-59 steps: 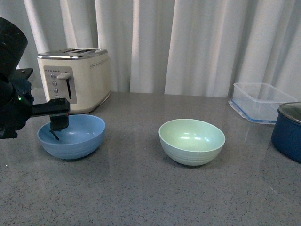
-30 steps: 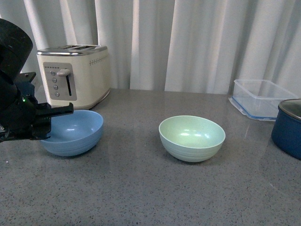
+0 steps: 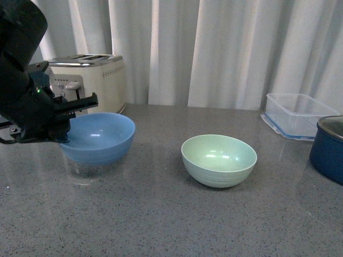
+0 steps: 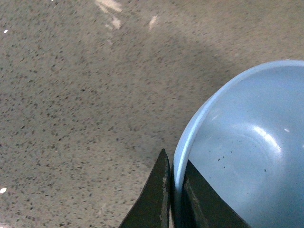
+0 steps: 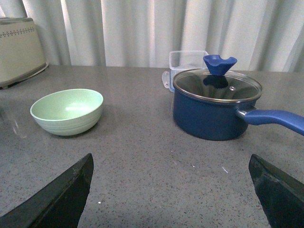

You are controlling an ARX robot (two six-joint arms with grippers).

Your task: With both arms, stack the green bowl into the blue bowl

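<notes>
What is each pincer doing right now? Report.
Left pincer: shut on the rim of the light blue round plastic bowl.
Right pincer: open, holding nothing.

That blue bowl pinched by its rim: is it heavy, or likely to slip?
Probably light: the left gripper holds the blue bowl by one thin edge, seemingly off the countertop. Likely stiff: the rim shows no bending at the pinch. The glossy plastic may be slippery, so it could swivel in that narrow grip.

Left tool (image 4: 175, 165) clamped, right tool (image 5: 170, 160) agape
</notes>
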